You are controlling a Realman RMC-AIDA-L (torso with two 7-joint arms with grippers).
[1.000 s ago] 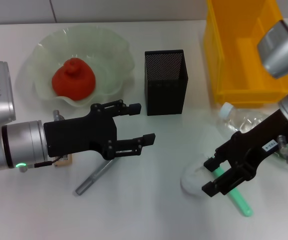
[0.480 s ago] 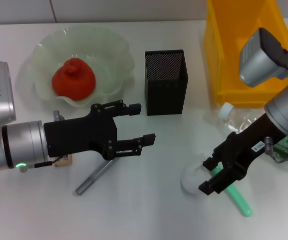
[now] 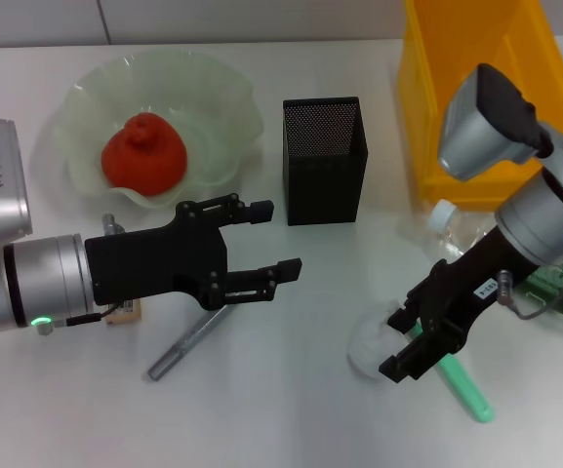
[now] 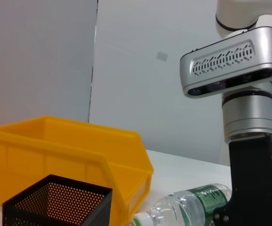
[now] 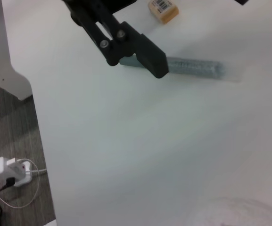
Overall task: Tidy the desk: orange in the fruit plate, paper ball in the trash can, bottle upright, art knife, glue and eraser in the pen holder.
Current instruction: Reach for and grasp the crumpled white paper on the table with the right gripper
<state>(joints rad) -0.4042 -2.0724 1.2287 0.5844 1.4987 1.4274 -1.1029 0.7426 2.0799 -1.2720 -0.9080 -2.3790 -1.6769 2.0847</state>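
R claw open over paper ball; L claw open.

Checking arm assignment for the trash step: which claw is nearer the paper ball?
Right. The right claw is at the paper ball, fingers open, right beside it. The left claw hangs open over the art knife, well across the desk toward the fruit plate.

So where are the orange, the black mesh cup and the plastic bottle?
orange (image 3: 144,153): head view, middle of the fruit, in the green bowl.
pen holder (image 3: 325,164): head view, its front mesh wall.
bottle (image 4: 187,202): left wrist view, clear body beside the green label.
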